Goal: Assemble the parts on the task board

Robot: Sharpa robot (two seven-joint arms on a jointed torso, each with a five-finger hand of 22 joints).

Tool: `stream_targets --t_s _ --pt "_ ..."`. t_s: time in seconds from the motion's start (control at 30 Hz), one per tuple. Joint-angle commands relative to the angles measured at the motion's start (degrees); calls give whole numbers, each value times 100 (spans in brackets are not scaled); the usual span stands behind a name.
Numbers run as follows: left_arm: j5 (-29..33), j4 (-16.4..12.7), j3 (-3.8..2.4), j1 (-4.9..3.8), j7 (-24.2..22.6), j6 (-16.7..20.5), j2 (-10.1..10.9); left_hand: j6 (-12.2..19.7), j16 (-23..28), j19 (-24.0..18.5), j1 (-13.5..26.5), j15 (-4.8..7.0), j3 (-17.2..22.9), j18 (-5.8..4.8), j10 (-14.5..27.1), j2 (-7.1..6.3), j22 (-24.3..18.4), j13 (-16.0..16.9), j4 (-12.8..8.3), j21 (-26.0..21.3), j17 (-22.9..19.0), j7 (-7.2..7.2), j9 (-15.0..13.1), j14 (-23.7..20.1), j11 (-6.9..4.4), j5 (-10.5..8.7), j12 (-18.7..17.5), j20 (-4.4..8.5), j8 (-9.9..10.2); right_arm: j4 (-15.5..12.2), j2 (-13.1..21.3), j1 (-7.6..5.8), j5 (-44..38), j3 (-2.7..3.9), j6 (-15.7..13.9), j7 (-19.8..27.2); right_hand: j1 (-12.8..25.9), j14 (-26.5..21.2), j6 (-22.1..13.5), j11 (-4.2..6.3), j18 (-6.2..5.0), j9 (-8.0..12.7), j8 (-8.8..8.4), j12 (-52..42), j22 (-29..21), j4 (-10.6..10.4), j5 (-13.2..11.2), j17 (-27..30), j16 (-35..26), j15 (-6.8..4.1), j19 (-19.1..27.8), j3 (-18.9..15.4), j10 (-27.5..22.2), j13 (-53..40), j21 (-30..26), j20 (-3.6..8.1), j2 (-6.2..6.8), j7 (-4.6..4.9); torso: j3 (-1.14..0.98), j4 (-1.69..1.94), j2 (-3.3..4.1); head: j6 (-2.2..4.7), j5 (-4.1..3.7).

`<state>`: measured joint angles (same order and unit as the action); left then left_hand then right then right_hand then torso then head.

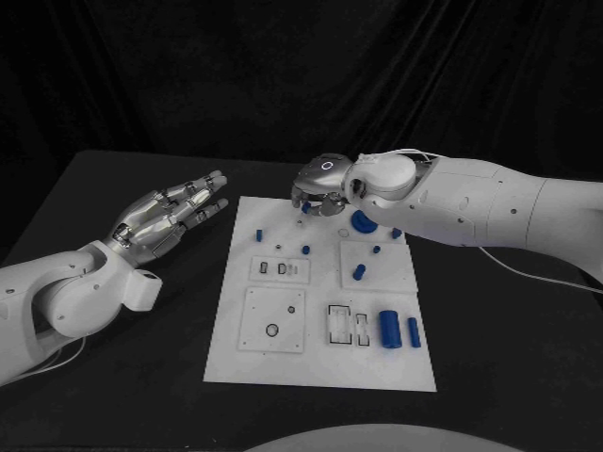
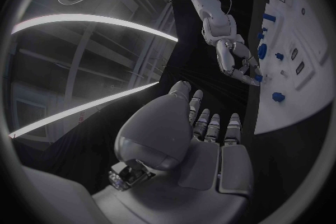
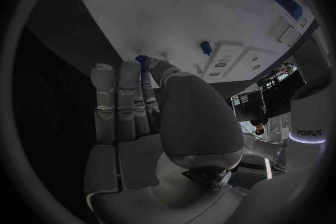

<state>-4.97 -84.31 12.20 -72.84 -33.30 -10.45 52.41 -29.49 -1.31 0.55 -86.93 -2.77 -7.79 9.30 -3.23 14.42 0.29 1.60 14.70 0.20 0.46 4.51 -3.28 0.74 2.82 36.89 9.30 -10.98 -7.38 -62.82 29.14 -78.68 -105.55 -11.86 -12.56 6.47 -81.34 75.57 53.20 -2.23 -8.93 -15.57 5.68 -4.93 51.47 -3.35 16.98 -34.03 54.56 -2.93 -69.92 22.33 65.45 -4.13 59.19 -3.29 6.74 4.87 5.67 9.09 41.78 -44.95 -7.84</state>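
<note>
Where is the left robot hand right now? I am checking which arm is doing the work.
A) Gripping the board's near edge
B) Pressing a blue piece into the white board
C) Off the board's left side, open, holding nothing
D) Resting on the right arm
C: in the head view the left robot hand is beside the white board, over the black table, fingers spread and empty, while the right robot hand is at the board's far end.

The white task board [image 1: 322, 353] lies at the centre of the black surface [image 1: 519, 358], with small blue parts [image 1: 390, 330] across it. The left hand [image 1: 166, 221], fingers spread, hovers left of the board. The right hand [image 1: 322, 188] hangs over the board's upper edge, fingers pointing down.
</note>
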Motion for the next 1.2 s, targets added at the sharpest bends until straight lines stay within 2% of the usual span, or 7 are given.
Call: stream_targets --t_s 0.03,0.73,0.9,1.1,1.17,1.2 --pt "-4 1 -6 -9 -40 -104 -18 -52 -20 8 -39 -49 43 114 -2 -3 8 7 -6 26 8 4 -10 -4 37 27 21 -31 -32 10 -6 26 -15 0 46 -73 34 -83 -105 -11 64 28 -76 85 -23 -29 -40 71 -70 16 79 26 -146 16 -35 -19 40 -22 0 -4 1 3 -2" --pt "-4 2 -6 -9 24 -111 -4 -87 -35 26 -56 -69 128 114 -16 53 16 11 -2 37 12 23 -14 6 57 29 46 -57 -55 47 -38 39 -15 0 112 -332 -9 -218 -215 -44 48 63 -161 123 -51 -26 26 244 -219 40 193 125 -415 15 -137 -38 -23 -29 -1 -7 -2 8 1" --pt "-4 2 -6 -9 43 -116 -2 -93 -36 28 -59 -71 141 114 -17 60 17 11 -1 39 12 24 -15 6 60 30 49 -61 -59 52 -40 39 -15 0 95 -346 39 -252 -291 -81 39 86 -186 146 -36 -32 5 300 -271 72 235 119 -776 36 -182 -65 5 -42 0 -4 1 5 -3" --pt "-4 6 -6 -9 59 -114 -1 -104 -39 30 -64 -76 182 114 -22 85 18 12 5 40 13 29 -16 8 66 29 55 -70 -67 47 -36 39 -15 0 39 -311 95 -244 -353 -83 37 103 -191 137 -15 -57 -71 290 -268 77 239 72 -965 33 -204 -79 -11 -79 2 -8 -1 -1 -2" --pt "-4 7 -6 -9 63 -112 -1 -100 -39 30 -65 -76 188 114 -21 89 18 12 6 40 13 30 -15 9 66 29 53 -71 -67 42 -28 39 -15 0 6 -301 109 -242 -411 -86 34 117 -200 136 0 -58 -130 292 -271 82 235 40 -1036 32 -210 -81 -14 -132 2 -10 2 2 0" --pt "-4 8 -6 -9 65 -112 -1 -100 -39 30 -65 -76 188 114 -21 89 18 12 6 40 13 30 -15 9 66 29 53 -71 -67 39 -20 39 -15 0 -13 -295 136 -241 -468 -91 34 130 -199 134 2 -66 -238 300 -278 87 236 -16 -1131 32 -231 -89 -15 -190 2 -10 2 2 0"
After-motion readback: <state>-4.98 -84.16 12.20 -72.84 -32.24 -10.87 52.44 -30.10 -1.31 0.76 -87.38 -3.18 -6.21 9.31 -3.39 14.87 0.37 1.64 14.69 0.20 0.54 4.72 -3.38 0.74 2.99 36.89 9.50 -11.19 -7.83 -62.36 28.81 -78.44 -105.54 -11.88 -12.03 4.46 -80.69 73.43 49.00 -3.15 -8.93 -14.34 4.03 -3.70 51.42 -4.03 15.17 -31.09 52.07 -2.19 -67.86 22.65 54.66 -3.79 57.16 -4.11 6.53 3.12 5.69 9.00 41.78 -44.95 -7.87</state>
